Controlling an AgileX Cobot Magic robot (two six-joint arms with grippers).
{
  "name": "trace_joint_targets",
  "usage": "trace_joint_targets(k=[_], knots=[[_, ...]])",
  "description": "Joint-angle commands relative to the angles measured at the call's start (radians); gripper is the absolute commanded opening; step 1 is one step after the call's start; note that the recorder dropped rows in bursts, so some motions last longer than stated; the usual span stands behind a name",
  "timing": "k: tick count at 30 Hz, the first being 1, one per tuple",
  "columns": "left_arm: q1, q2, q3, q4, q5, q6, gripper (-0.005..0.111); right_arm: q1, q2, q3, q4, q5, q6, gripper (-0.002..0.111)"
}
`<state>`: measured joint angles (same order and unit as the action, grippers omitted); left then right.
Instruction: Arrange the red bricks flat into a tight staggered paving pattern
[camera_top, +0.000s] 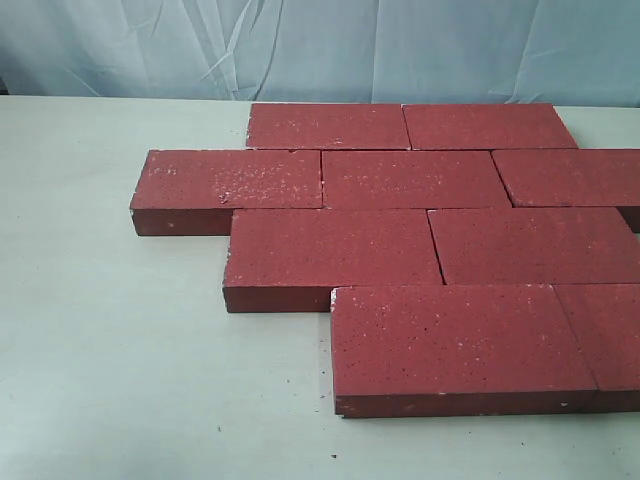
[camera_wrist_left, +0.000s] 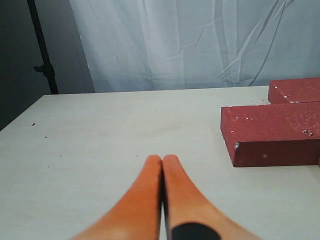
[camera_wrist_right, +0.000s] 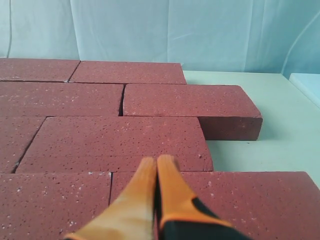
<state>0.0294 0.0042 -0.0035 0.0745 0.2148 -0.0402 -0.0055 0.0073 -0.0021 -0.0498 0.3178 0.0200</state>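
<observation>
Several red bricks (camera_top: 415, 180) lie flat on the pale table in four staggered rows, sides touching. The nearest row's left brick (camera_top: 455, 340) sits at the front; the second row's left brick (camera_top: 235, 178) juts furthest left. Neither gripper shows in the exterior view. In the left wrist view my left gripper (camera_wrist_left: 162, 159) is shut and empty over bare table, with a brick's end (camera_wrist_left: 272, 132) off to one side and another brick (camera_wrist_left: 295, 90) behind it. In the right wrist view my right gripper (camera_wrist_right: 158, 161) is shut and empty, hovering above the bricks (camera_wrist_right: 120, 142).
The pale table (camera_top: 110, 340) spreads out on the left and front of the bricks. A wrinkled white-blue curtain (camera_top: 300, 45) hangs behind the table. A dark stand pole (camera_wrist_left: 42, 50) rises past the table's edge in the left wrist view.
</observation>
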Motion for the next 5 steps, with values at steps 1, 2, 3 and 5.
trace_joint_targets(k=[1, 2, 3, 5], knots=[[-0.002, -0.004, 0.004, -0.010, -0.009, -0.004, 0.000, -0.003, -0.007, 0.002, -0.001, -0.009, -0.001, -0.001], [-0.002, -0.004, 0.004, -0.010, -0.009, -0.004, 0.000, -0.003, -0.007, 0.002, -0.001, -0.009, -0.001, -0.001], [-0.002, -0.004, 0.004, -0.010, -0.009, -0.004, 0.000, -0.003, -0.007, 0.002, -0.001, -0.009, -0.001, -0.001], [-0.002, -0.004, 0.004, -0.010, -0.009, -0.004, 0.000, -0.003, -0.007, 0.002, -0.001, -0.009, -0.001, -0.001]])
